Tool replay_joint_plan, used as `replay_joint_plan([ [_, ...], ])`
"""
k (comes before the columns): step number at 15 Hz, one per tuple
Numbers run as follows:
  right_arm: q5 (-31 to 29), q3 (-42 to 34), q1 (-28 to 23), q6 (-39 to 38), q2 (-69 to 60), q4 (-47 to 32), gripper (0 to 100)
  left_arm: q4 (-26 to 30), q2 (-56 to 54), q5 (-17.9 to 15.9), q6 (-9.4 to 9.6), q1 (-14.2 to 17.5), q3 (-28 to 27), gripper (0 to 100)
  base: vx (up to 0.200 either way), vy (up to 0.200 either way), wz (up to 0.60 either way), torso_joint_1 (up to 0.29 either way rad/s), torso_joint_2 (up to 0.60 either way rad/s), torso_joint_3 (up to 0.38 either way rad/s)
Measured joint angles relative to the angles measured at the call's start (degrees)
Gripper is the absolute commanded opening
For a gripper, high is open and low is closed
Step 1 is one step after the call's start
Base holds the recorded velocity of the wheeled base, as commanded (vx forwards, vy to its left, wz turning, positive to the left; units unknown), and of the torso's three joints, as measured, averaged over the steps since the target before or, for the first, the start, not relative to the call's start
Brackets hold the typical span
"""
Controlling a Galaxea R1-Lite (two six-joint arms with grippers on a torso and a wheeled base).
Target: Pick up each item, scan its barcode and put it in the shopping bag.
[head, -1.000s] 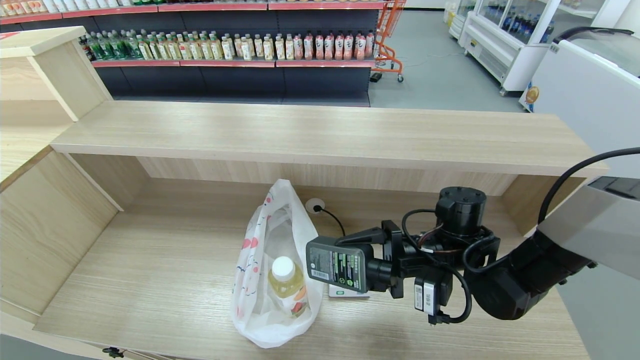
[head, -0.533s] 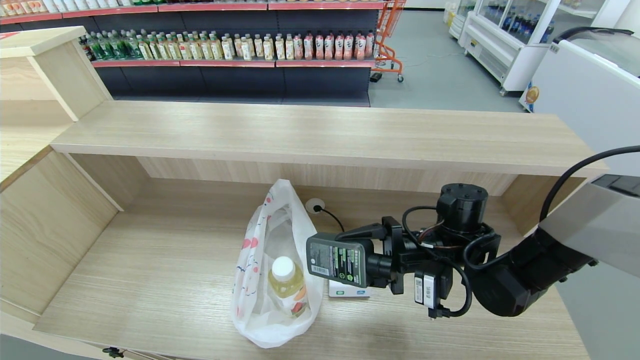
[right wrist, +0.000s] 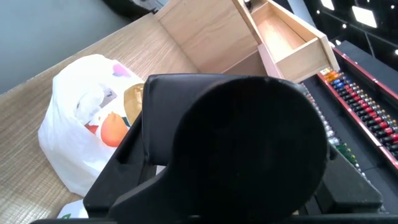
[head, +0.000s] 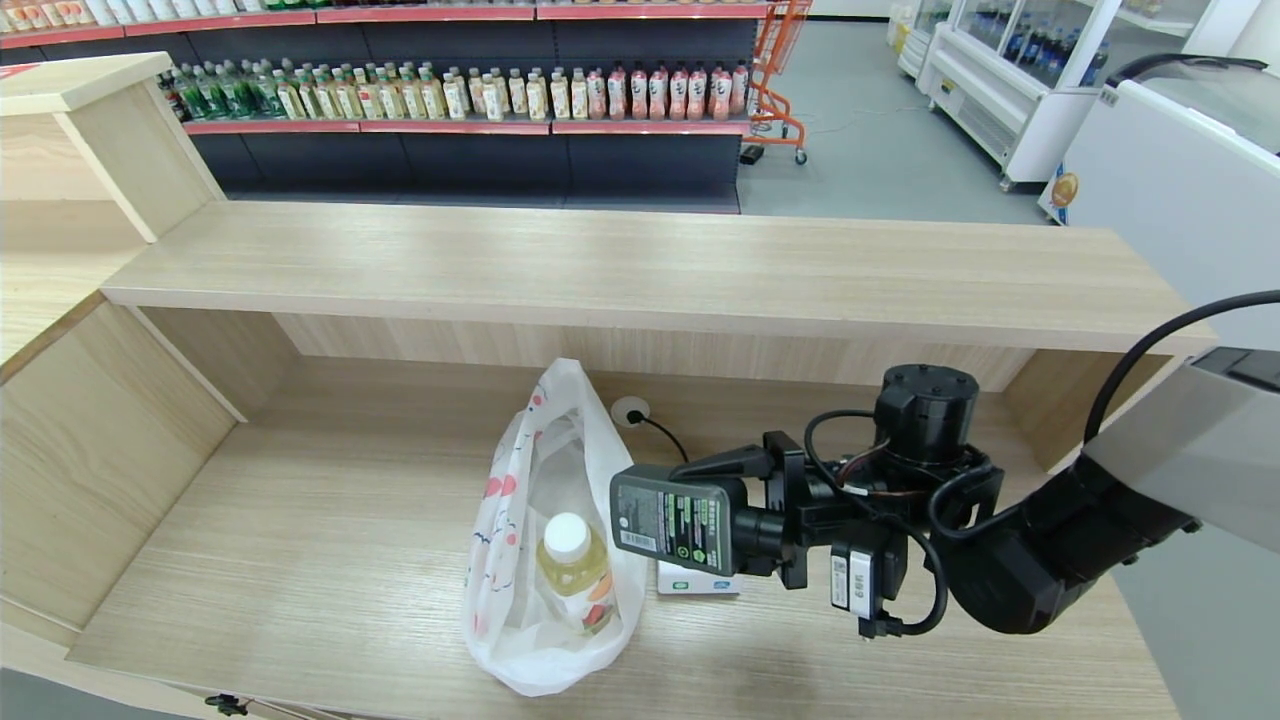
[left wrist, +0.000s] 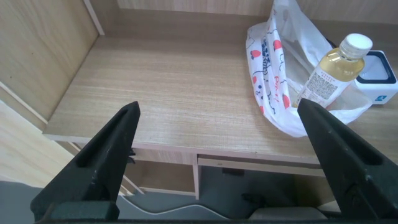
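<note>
**Right arm.** The right gripper (head: 752, 522) has its jaws clenched on the cap of a dark bottle. The bottle is held roughly level above the table (head: 300, 540). Its long axis runs across the robot's front and its base points to the robot's left, toward the bag (head: 492, 545).

**Left arm.** The left gripper (left wrist: 219, 109) has its jaws released, spread wide and empty, above the near edge of the table. It is well apart from the bag.

**Items.**
- A bottle (head: 572, 565) stands upright inside the bag, cap up.
- A small white box (head: 697, 582), the scanner, lies flat on the table just beside the bag's right side, directly below the held bottle. Whether it touches the bag cannot be told.

**Governing relation.** The box lies straight beneath the held bottle. The occupied right jaws are by far the nearer pair, and the free left jaws sit on the far side of the bag from the box.

**Assessment.** The held bottle appears to be the item left to scan. The right arm would probably have to scan it, then put it in the bag. The risk is snagging the bag's loose rim or tipping the bottle already inside.
</note>
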State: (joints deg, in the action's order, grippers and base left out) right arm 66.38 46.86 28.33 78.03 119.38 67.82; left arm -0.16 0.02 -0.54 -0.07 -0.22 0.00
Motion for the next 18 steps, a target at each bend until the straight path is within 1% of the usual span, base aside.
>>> replay_joint_plan([
  [4, 0.0, -0.3, -0.2, -0.4, -0.8, 0.0, 0, 0.0, 0.0, 0.0, 0.00, 0.0, 0.0, 100, 0.000, 0.000, 0.00, 0.000, 0.00, 0.000],
  [6, 0.0, -0.5, -0.3, -2.2, -1.6, 0.0, 0, 0.0, 0.0, 0.0, 0.00, 0.0, 0.0, 100, 0.000, 0.000, 0.00, 0.000, 0.00, 0.000],
  [9, -0.7, -3.4, -1.3, -8.0, -5.8, -0.4, 0, 0.0, 0.0, 0.0, 0.00, 0.0, 0.0, 100, 0.000, 0.000, 0.00, 0.000, 0.00, 0.000],
  [11, -3.7, -8.7, -3.1, -13.0, -12.0, -3.4, 0, 0.0, 0.0, 0.0, 0.00, 0.0, 0.0, 100, 0.000, 0.000, 0.00, 0.000, 0.00, 0.000],
  [12, -6.8, -11.3, -4.2, -16.6, -15.7, -5.1, 0, 0.0, 0.0, 0.0, 0.00, 0.0, 0.0, 100, 0.000, 0.000, 0.00, 0.000, 0.00, 0.000],
  [13, -11.3, -14.3, -5.5, -23.0, -20.2, -6.9, 0, 0.0, 0.0, 0.0, 0.00, 0.0, 0.0, 100, 0.000, 0.000, 0.00, 0.000, 0.00, 0.000],
  [15, -22.2, -18.2, -8.6, -42.3, -27.0, -8.9, 0, 0.0, 0.0, 0.0, 0.00, 0.0, 0.0, 100, 0.000, 0.000, 0.00, 0.000, 0.00, 0.000],
  [16, -29.9, -19.5, -9.7, -52.1, -29.4, -9.7, 0, 0.0, 0.0, 0.0, 0.00, 0.0, 0.0, 100, 0.000, 0.000, 0.00, 0.000, 0.00, 0.000],
  [17, -36.4, -20.5, -10.3, -60.4, -30.9, -10.1, 0, 0.0, 0.0, 0.0, 0.00, 0.0, 0.0, 100, 0.000, 0.000, 0.00, 0.000, 0.00, 0.000],
  [18, -41.3, -21.1, -10.2, -65.8, -31.5, -10.4, 0, 0.0, 0.0, 0.0, 0.00, 0.0, 0.0, 100, 0.000, 0.000, 0.00, 0.000, 0.00, 0.000],
])
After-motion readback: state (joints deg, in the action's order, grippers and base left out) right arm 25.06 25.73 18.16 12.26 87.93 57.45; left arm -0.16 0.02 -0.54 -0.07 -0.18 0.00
